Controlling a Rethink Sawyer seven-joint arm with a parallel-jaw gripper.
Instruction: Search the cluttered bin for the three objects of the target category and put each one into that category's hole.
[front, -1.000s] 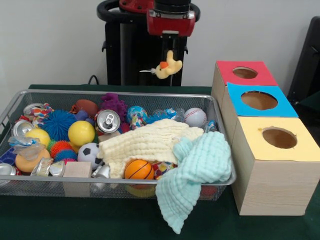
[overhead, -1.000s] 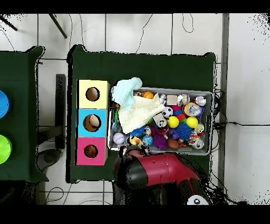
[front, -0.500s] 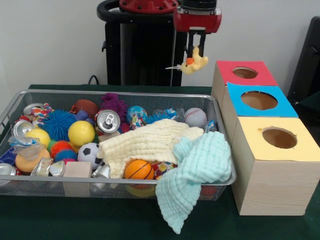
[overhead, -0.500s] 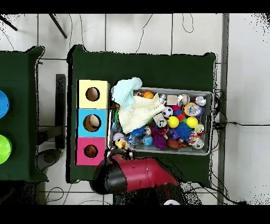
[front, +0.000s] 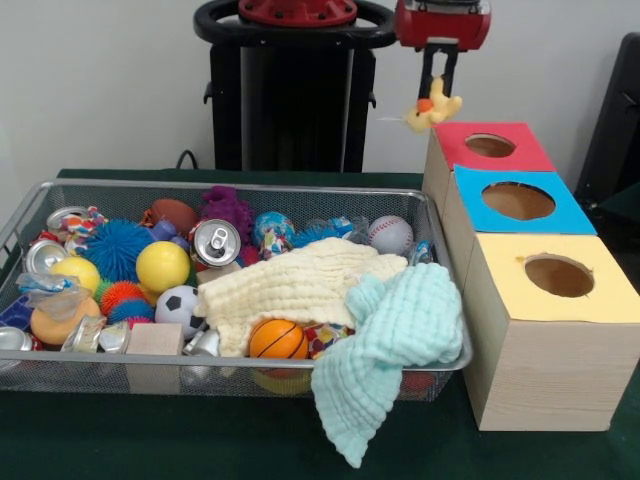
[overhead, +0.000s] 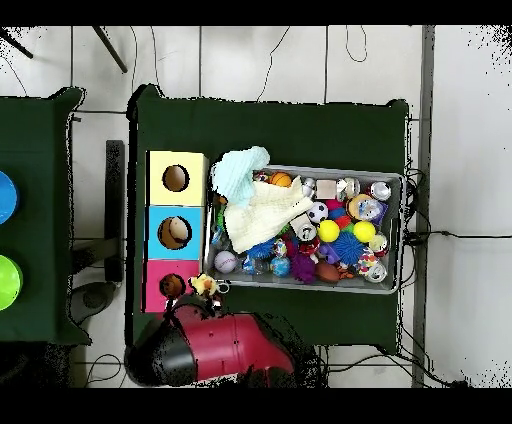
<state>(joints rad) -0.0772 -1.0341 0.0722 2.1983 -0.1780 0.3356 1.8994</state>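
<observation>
One yellow duck (front: 432, 106) pinched in claw (front: 440, 88), beside red-topped box (front: 492, 146)

The red arm (overhead: 215, 345) is seen reaching in from the base side in the overhead view, its black elbow swung out to one side. In the front view the red wrist housing (front: 443, 22) is held high near the top edge. Below it the claw (front: 439, 88) hangs straight down — its two dark fingers (front: 449, 68) are closed on the yellow duck (front: 432, 107), well above the tabletop.
</observation>
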